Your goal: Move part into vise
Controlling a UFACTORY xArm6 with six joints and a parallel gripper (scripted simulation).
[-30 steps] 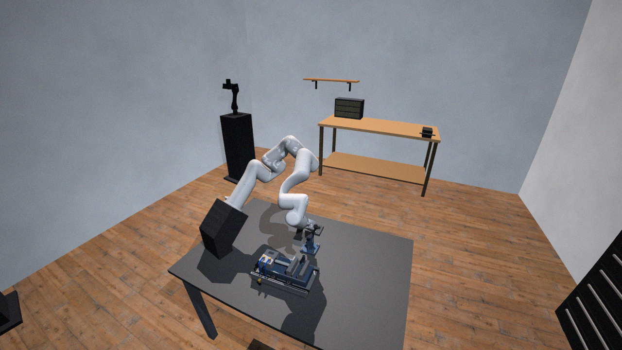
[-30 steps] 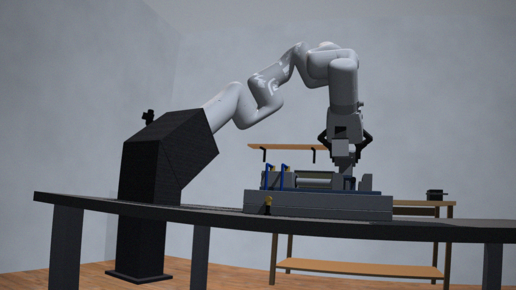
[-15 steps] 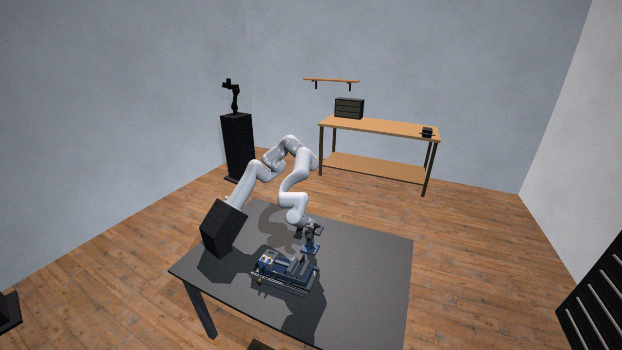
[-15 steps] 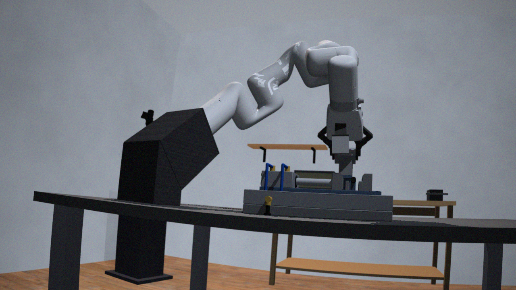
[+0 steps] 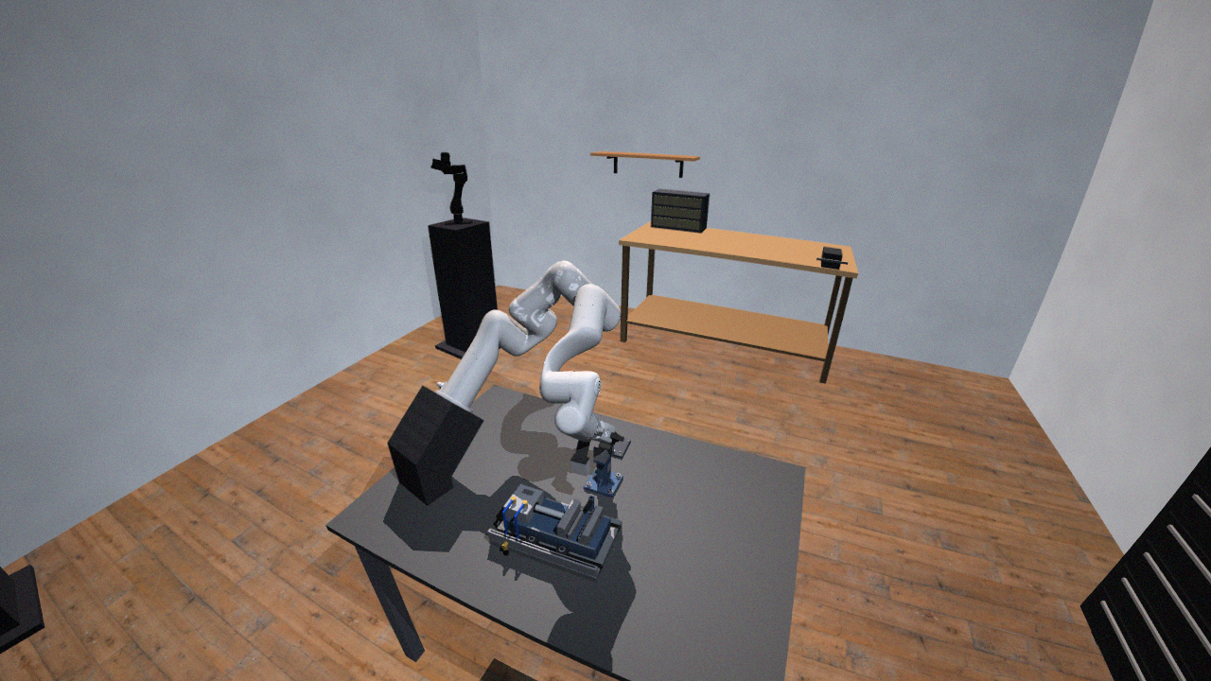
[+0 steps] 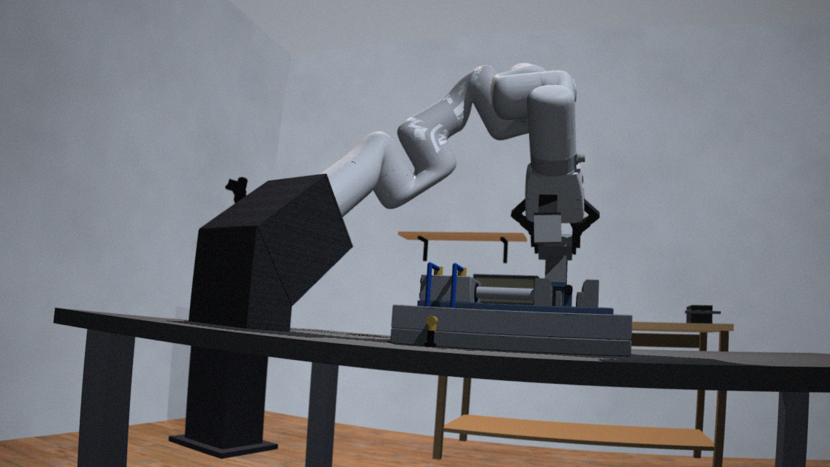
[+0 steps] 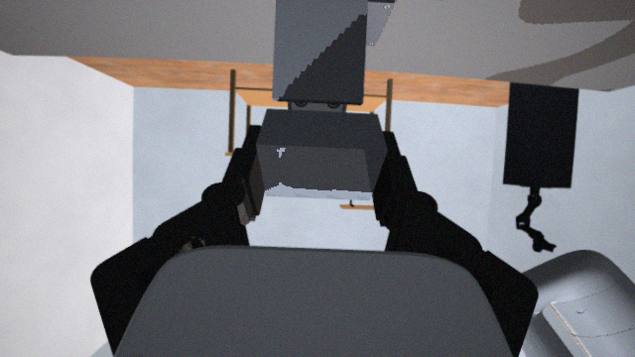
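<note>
My gripper (image 6: 554, 233) is shut on the part (image 6: 547, 227), a grey block, and holds it in the air just above the V-block (image 6: 556, 268). In the wrist view the part (image 7: 319, 144) sits between the two black fingers of the gripper (image 7: 319, 164), with the grey V-block (image 7: 319, 50) beyond it, apart from it. The open vise (image 5: 565, 525) stands on its grey base in front of the V-block (image 5: 604, 476), with the air cylinder and blue hoses at its left end. In the exterior view the vise (image 6: 510, 290) lies below and left of the gripper. I cannot tell which way the part's slot faces.
The arm's black angled pedestal (image 5: 433, 453) stands at the table's back left. A small grey plate (image 7: 379, 20) lies behind the V-block. A wooden workbench (image 5: 736, 253) and a black pillar (image 5: 463, 284) stand farther off in the room.
</note>
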